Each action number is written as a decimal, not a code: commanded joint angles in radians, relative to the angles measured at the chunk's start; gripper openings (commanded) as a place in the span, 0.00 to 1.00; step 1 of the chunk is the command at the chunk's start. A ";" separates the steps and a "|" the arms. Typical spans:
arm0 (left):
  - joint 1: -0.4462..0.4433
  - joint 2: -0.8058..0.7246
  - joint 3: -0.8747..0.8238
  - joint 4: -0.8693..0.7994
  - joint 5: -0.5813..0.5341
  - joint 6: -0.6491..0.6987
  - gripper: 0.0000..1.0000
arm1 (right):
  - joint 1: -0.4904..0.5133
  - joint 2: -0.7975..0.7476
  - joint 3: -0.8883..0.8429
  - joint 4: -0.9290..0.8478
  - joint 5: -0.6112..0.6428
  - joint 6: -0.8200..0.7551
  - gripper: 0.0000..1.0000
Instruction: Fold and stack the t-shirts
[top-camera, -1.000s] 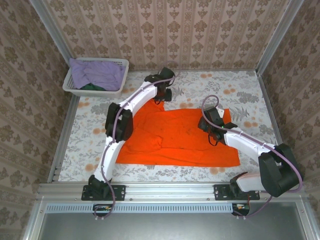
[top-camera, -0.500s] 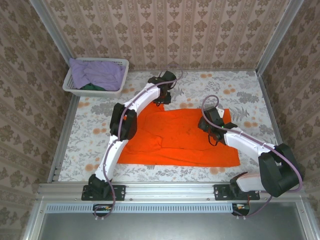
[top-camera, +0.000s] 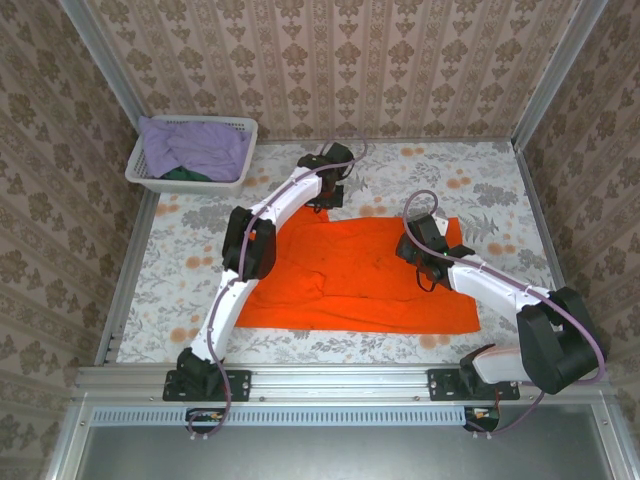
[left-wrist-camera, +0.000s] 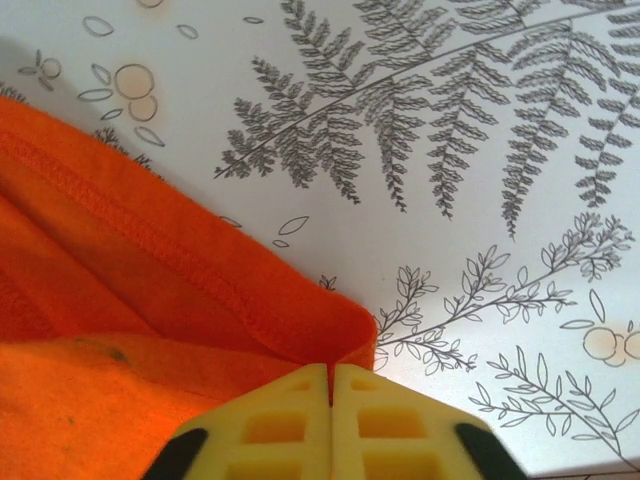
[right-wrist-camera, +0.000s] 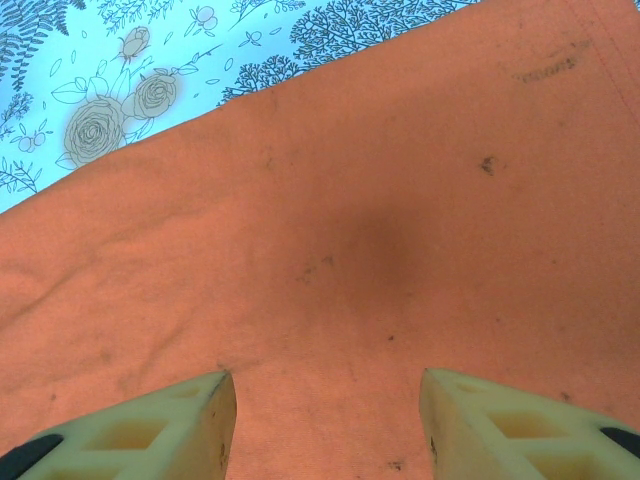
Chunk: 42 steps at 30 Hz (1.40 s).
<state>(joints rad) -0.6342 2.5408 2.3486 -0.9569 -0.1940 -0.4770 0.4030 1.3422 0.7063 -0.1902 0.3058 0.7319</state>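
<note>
Floral wallpaper rises on three sides of the table (top-camera: 490, 190), whose white cover is printed with ferns and roses. Spread flat across its middle lies the orange t-shirt (top-camera: 350, 285), with a few dark specks on the cloth. At the shirt's far edge the left gripper (left-wrist-camera: 331, 372) is clenched. Its yellow fingertips (left-wrist-camera: 310, 395) are pressed together with a fold of the hemmed orange edge pinched between them, and the cloth humps up just in front of the tips. The right gripper (right-wrist-camera: 325, 385) stands over the shirt's right part with its jaws parted and bare orange cloth between them; whether the tips touch the fabric I cannot tell. At the far left corner sits a white lattice basket (top-camera: 243, 135), holding a lavender t-shirt (top-camera: 200, 145) heaped over a dark green t-shirt (top-camera: 180, 174).
</note>
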 joint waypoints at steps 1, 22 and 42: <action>-0.002 0.019 0.026 -0.007 0.019 0.013 0.00 | -0.004 0.007 0.028 -0.029 -0.009 -0.007 0.53; -0.054 0.020 0.126 0.021 -0.127 0.254 0.58 | -0.012 -0.005 0.035 -0.057 0.034 -0.024 0.55; 0.304 0.101 0.271 0.104 0.276 0.245 0.69 | -0.428 0.371 0.423 -0.198 -0.116 -0.166 0.66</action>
<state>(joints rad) -0.3042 2.5885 2.5919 -0.8406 0.0036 -0.2802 -0.0044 1.6257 1.0451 -0.3042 0.2256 0.6407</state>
